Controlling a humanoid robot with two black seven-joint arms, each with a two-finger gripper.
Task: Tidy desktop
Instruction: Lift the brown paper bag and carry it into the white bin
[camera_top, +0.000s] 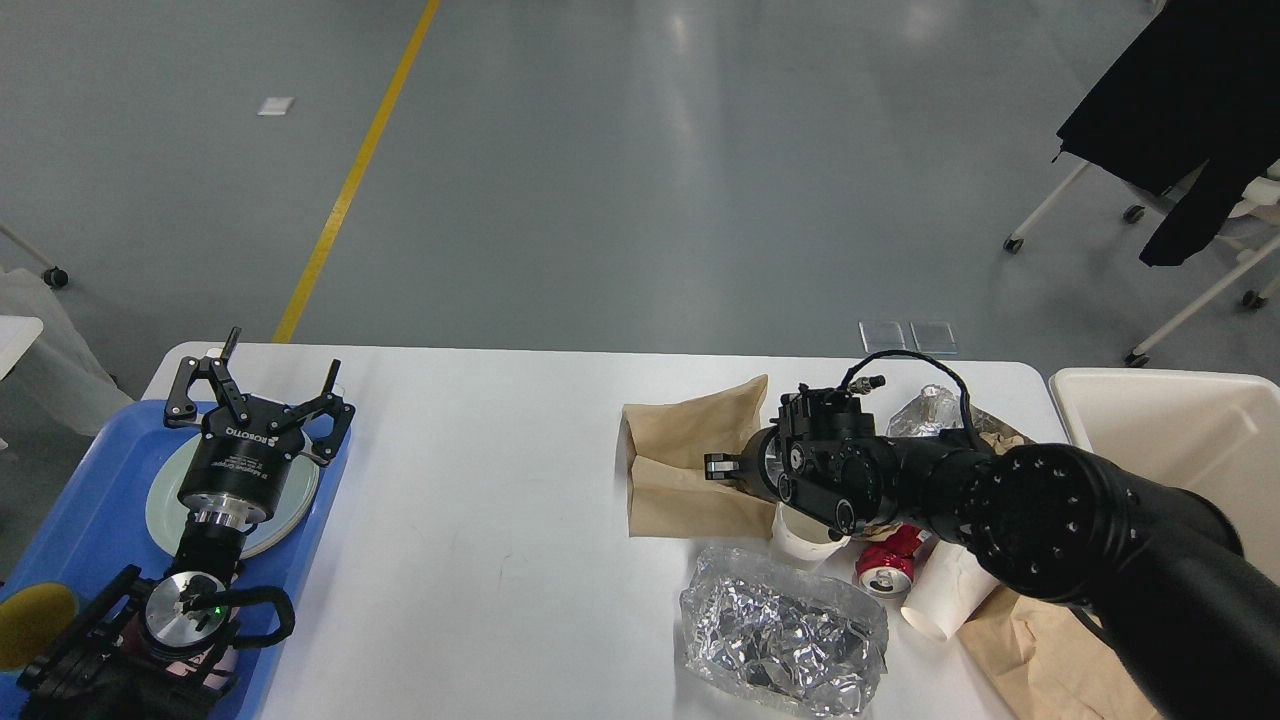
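The white desktop (480, 500) fills the lower view. My right gripper (716, 466) reaches in from the right and is shut on a brown paper bag (680, 440). The bag's near part is lifted and folded, and its left edge rests on the desktop. My left gripper (262, 385) is open and empty, held above a pale plate (295, 495) on the blue tray (90, 500) at the left edge.
Under and beside my right arm lie a white paper cup (800, 538), a red can (885, 572), a tipped white cup (945, 598), crumpled foil in clear plastic (780, 640) and another brown bag (1040, 650). A cream-white bin (1170, 430) stands at the right.
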